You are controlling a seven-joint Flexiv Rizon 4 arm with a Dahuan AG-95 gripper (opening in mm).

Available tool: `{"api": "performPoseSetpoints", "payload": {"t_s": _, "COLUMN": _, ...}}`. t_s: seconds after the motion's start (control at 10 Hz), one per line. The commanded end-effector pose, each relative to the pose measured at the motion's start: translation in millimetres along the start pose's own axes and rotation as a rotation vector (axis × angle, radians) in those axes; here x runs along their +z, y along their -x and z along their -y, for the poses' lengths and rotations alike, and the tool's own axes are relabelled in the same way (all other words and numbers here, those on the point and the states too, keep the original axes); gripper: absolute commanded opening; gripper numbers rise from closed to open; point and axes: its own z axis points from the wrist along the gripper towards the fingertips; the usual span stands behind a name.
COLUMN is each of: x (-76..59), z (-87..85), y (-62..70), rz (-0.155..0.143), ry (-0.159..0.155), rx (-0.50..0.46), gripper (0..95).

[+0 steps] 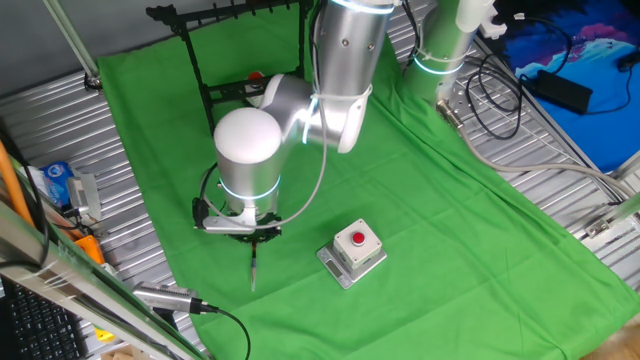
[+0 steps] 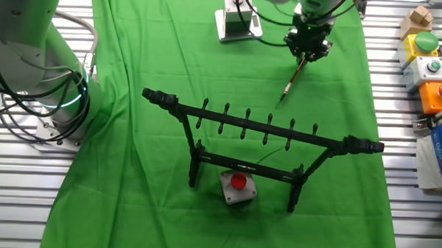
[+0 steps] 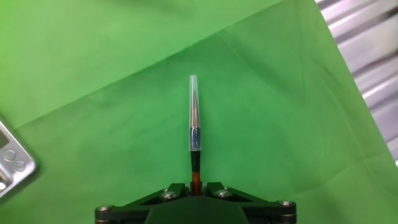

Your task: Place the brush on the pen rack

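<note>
Gripper (image 3: 196, 186) clamped on brush (image 3: 194, 124), tip toward 12 o'clock; shaft mostly hidden; pen rack (image 2: 261, 133) top cropped overhead; no legible text.

Bright even overhead light; soft shadows; mild glare on silver arm (image 1: 345, 60); sharp focus.

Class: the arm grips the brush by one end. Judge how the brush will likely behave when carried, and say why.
The brush is thin and long, so probably light. Gripped at one end by the gripper, it may pivot or slip. Its round shaft would likely roll on the green cloth.
</note>
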Motion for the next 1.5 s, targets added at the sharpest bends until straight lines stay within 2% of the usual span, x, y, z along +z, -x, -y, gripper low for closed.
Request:
{"api": "performPoseSetpoints", "payload": {"t_s": 0.1, "x": -13.8, "z": 1.7, "y": -8.3, "rz": -0.041, "ry": 0.033, "rx": 0.028, "gripper": 0.0}}
{"api": "performPoseSetpoints", "payload": {"t_s": 0.3, "x": -25.4, "z": 7.5, "y": -26.0, "rz": -0.085, "ry": 0.056, "rx": 0.031, "gripper": 0.0}}
{"api": "performPoseSetpoints", "payload": {"t_s": 0.4, "x": -34.6, "z": 10.1, "y": -38.8, "rz": -0.116, "ry": 0.066, "rx": 0.036, "gripper": 0.0}}
{"api": "performPoseSetpoints", "payload": {"t_s": 0.5, "x": -40.8, "z": 11.4, "y": -47.8, "rz": -0.136, "ry": 0.064, "rx": 0.037, "gripper": 0.0}}
{"api": "performPoseSetpoints", "payload": {"t_s": 0.8, "x": -68.0, "z": 13.4, "y": -79.7, "rz": -0.186, "ry": 0.075, "rx": 0.045, "gripper": 0.0}}
{"api": "performPoseSetpoints", "payload": {"t_s": 0.9, "x": -71.3, "z": 13.9, "y": -83.0, "rz": -0.191, "ry": 0.077, "rx": 0.045, "gripper": 0.0}}
{"api": "performPoseSetpoints", "payload": {"t_s": 1.0, "x": -85.6, "z": 15.9, "y": -96.4, "rz": -0.227, "ry": 0.102, "rx": 0.043, "gripper": 0.0}}
{"api": "performPoseSetpoints", "payload": {"t_s": 1.2, "x": -97.7, "z": 14.3, "y": -106.1, "rz": -0.268, "ry": 0.098, "rx": 0.03, "gripper": 0.0}}
{"api": "performPoseSetpoints", "payload": {"t_s": 1.3, "x": -103.8, "z": 11.0, "y": -112.8, "rz": -0.276, "ry": 0.093, "rx": 0.021, "gripper": 0.0}}
{"api": "performPoseSetpoints", "payload": {"t_s": 1.5, "x": -107.5, "z": 8.9, "y": -118.5, "rz": -0.286, "ry": 0.094, "rx": -0.016, "gripper": 0.0}}
